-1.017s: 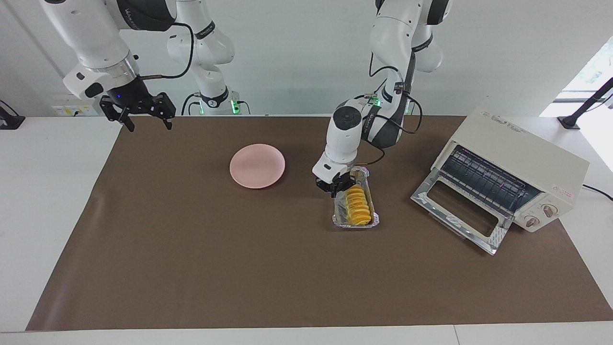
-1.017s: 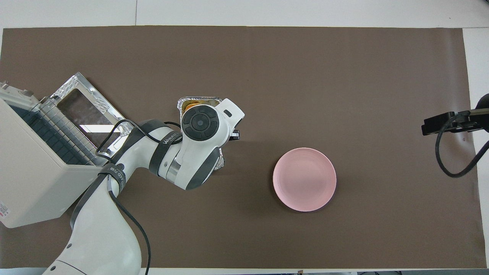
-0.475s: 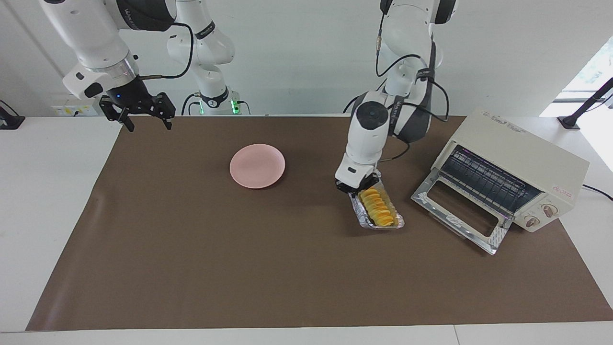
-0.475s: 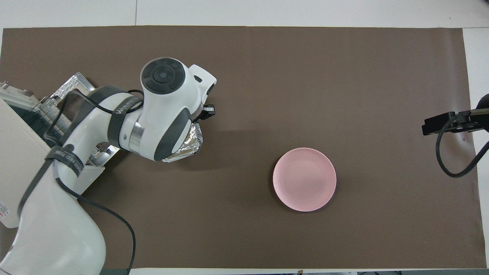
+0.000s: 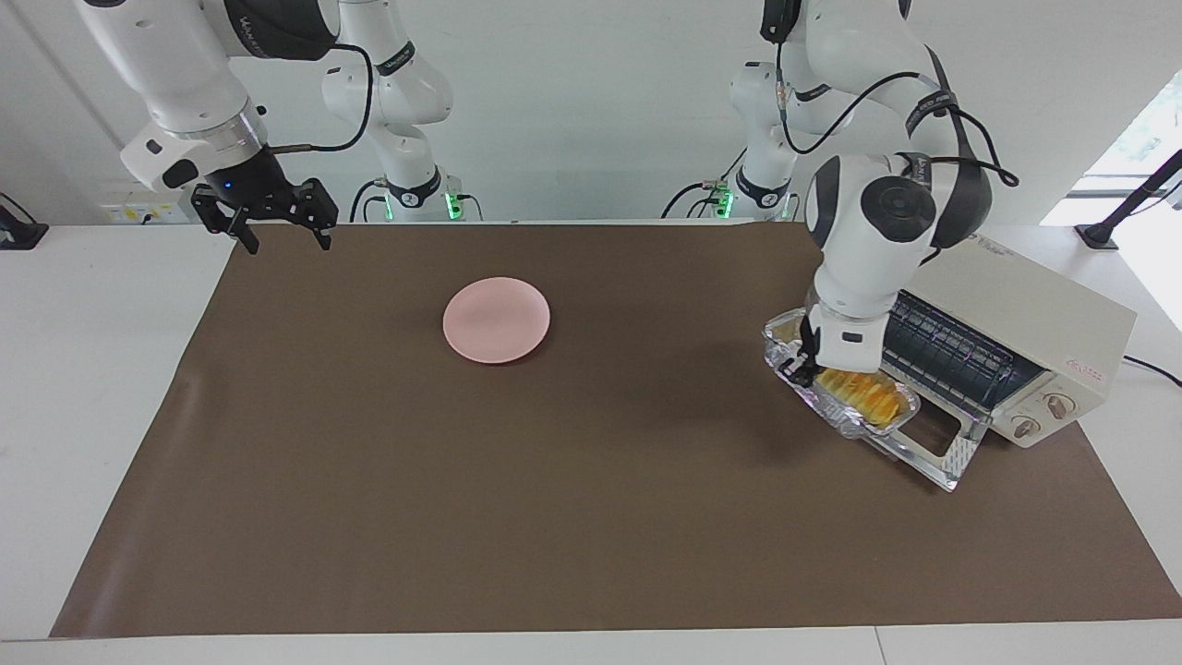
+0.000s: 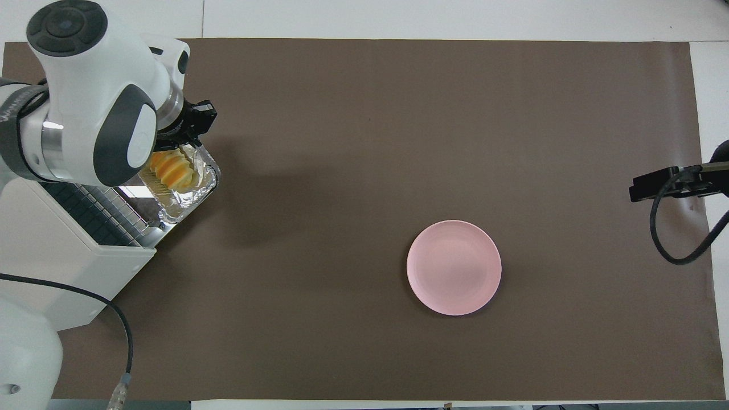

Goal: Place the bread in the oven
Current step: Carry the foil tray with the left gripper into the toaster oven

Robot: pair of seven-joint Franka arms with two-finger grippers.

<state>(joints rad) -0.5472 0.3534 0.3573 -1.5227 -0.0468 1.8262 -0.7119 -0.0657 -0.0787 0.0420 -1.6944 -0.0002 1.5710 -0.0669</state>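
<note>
The bread (image 5: pixel 866 392), a ridged golden loaf, lies in a crinkled silver foil tray (image 5: pixel 836 415). My left gripper (image 5: pixel 800 368) is shut on the tray's long side rim and holds it tilted in the air over the lowered glass door (image 5: pixel 928 450) of the cream-white oven (image 5: pixel 1016 296). The tray's other long side faces the oven's opening and wire rack (image 5: pixel 942 346). In the overhead view the bread (image 6: pixel 171 169) and the tray (image 6: pixel 204 188) show under the left gripper (image 6: pixel 181 138), in front of the oven (image 6: pixel 51 256). My right gripper (image 5: pixel 270 222) waits open and empty over the mat's corner.
A round pink plate (image 5: pixel 497 320) sits on the brown mat near the table's middle, toward the right arm's end; it also shows in the overhead view (image 6: pixel 454 267). The right gripper's tip (image 6: pixel 663 185) shows at the overhead view's edge.
My left gripper has lifted the foil tray with the bread off the mat and carried it toward the left arm's end, to over the oven's open door. The right arm has not moved.
</note>
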